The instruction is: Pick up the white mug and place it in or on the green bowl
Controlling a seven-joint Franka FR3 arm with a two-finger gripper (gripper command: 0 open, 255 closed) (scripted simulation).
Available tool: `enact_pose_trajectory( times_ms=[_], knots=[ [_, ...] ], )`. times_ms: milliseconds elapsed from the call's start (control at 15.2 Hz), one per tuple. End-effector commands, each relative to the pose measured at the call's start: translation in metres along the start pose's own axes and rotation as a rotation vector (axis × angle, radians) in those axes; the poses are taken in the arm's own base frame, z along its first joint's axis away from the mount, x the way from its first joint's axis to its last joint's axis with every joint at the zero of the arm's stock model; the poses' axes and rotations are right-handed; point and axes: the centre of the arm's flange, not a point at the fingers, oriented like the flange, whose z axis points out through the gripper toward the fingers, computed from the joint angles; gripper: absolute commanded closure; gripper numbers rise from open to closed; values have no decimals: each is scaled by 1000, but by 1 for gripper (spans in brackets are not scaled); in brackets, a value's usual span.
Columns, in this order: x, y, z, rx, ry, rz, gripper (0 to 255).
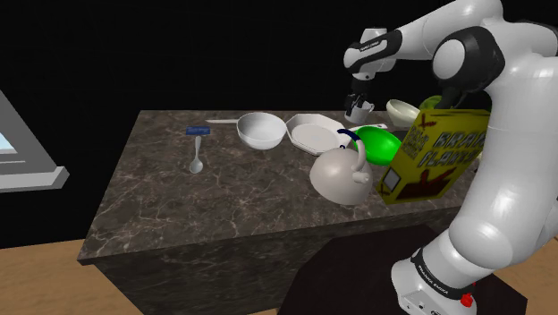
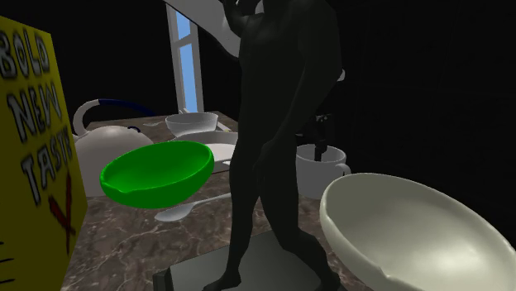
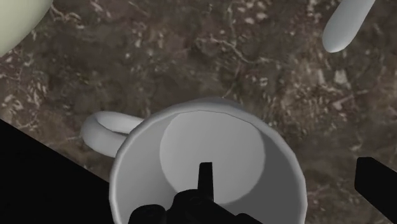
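Scanning the shoulder view left to right: spoon (image 1: 197,159), white bowl (image 1: 261,131), kettle (image 1: 341,175), then the green bowl (image 1: 383,145). Just past it, near the counter's (image 1: 179,206) far edge, is the white mug (image 1: 359,114), with the gripper (image 1: 358,101) right on top of it.

The wrist view shows what matters. The mug stands upright, straight below the hand. The fingers (image 3: 205,181) are spread, one down inside the cup and one outside, straddling the wall opposite the handle (image 3: 102,130) (gaps on both sides, so nothing's pinched). My guess is squeeze next, lift, then carry it back toward the stand side to reach the bowl.
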Motion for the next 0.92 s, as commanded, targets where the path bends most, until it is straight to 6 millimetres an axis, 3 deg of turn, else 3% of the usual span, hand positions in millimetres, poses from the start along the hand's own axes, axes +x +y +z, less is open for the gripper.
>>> enact_pose_trajectory(
  times_ms=[0, 330, 396, 858],
  knots=[
    [0, 0, 2, 0, 0, 0, 0],
    [0, 0, 2, 0, 0, 0, 0],
    [0, 0, 2, 0, 0, 0, 255],
    [0, 0, 2, 0, 0, 0, 255]
  ],
)
